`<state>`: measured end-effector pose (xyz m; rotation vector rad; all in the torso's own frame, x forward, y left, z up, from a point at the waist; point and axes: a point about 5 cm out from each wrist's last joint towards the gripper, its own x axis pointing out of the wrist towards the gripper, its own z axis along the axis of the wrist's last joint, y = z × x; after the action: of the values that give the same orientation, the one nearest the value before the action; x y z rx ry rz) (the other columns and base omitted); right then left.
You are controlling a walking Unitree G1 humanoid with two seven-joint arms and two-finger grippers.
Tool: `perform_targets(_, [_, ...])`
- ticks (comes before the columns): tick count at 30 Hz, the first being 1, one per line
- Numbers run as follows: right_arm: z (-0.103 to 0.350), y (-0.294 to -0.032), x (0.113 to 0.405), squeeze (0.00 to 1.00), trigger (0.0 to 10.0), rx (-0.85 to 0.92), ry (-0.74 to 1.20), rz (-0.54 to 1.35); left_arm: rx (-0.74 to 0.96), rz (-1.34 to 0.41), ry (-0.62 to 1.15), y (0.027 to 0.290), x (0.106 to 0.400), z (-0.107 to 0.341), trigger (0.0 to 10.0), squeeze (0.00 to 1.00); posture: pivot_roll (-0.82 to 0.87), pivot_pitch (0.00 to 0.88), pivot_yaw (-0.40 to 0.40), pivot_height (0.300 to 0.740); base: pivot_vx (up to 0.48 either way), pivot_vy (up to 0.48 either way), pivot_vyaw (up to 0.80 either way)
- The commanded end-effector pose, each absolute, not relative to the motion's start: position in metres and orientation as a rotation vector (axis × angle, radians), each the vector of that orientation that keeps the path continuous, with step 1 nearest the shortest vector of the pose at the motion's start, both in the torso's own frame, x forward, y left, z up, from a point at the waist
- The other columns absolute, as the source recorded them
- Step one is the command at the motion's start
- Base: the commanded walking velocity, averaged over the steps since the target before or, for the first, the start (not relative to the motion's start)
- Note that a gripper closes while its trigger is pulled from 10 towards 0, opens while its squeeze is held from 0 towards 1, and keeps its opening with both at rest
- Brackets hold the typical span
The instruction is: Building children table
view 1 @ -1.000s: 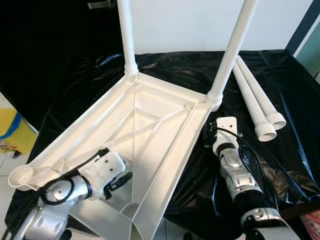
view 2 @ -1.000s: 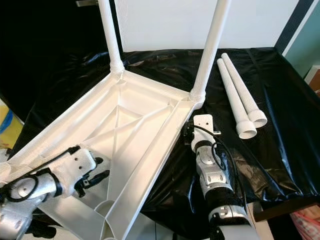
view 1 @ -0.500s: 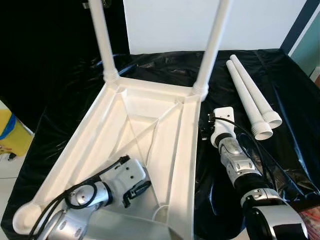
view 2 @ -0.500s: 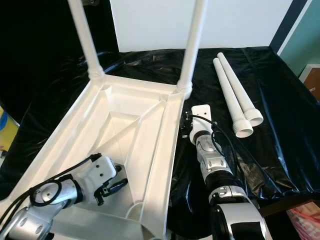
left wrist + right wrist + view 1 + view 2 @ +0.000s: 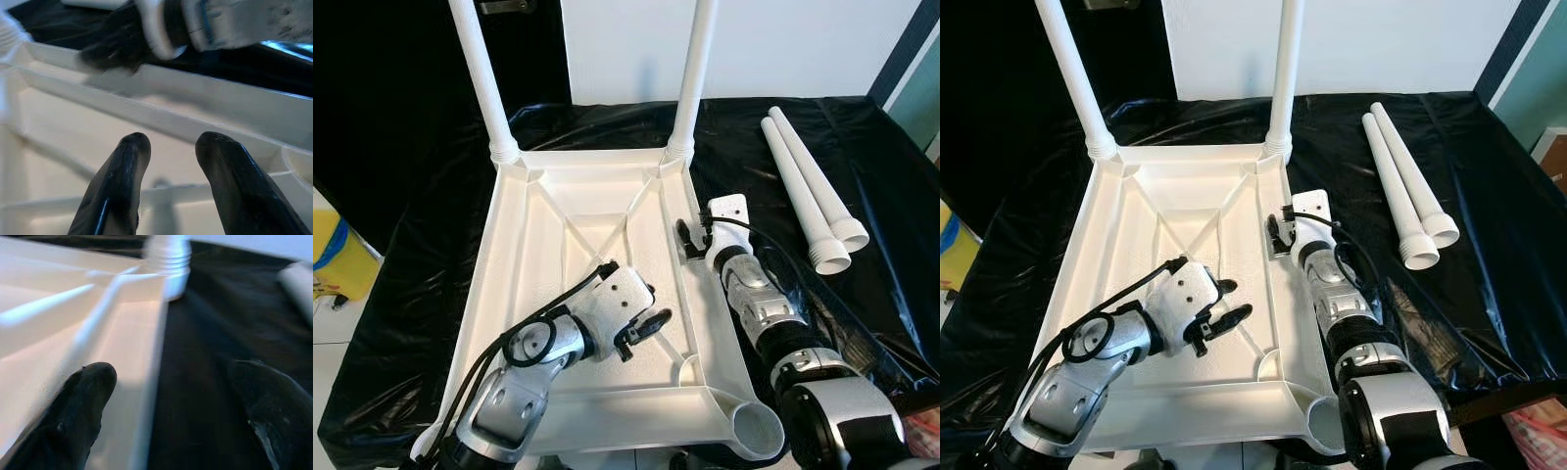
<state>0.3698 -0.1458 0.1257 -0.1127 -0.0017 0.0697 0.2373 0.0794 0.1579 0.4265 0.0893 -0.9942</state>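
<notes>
The white children's tabletop lies upside down on the black sheet. Two white legs stand upright in its far corner sockets. Two loose legs lie side by side at the right. The near right socket is empty. My left gripper is inside the tabletop's underside by the ribs, open, with nothing between its fingers. My right gripper is open at the tabletop's right rim. One of its fingers is over the white inside and the other over the black sheet.
The black sheet covers the work surface and drops off at the near right. A yellow object sits on the floor at the left. A white wall stands behind.
The tabletop has swung from slanted to square in front of me, its near end going right. My left gripper moved right with it, and the right gripper now straddles the right rim.
</notes>
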Motion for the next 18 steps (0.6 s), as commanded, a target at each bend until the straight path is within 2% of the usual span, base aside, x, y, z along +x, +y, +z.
perform_targets(1, [0.122,-0.151,0.367,0.0,10.0,-0.104,-0.002,0.046,0.419,-0.85,0.036,0.085,0.241,0.163,10.0,0.0,0.0,0.075,-0.035,0.74,0.0,0.0,0.0])
perform_targets(5, [0.123,-0.165,0.361,0.0,10.0,-0.114,-0.041,0.005,0.345,-0.874,0.0,0.089,0.238,0.173,10.0,0.0,0.0,0.075,-0.035,0.74,0.0,0.0,0.0])
perform_targets(10, [0.132,-0.179,0.35,0.0,10.0,-0.112,-0.158,-0.035,0.23,-0.989,-0.061,0.091,0.224,0.184,10.0,0.0,0.0,0.064,-0.029,0.74,0.0,0.0,0.0])
perform_targets(18, [0.131,-0.188,0.336,0.0,10.0,-0.127,-0.192,-0.047,0.19,-1.105,0.012,0.097,0.206,0.174,10.0,0.0,-0.01,0.053,-0.024,0.74,0.0,0.0,0.0])
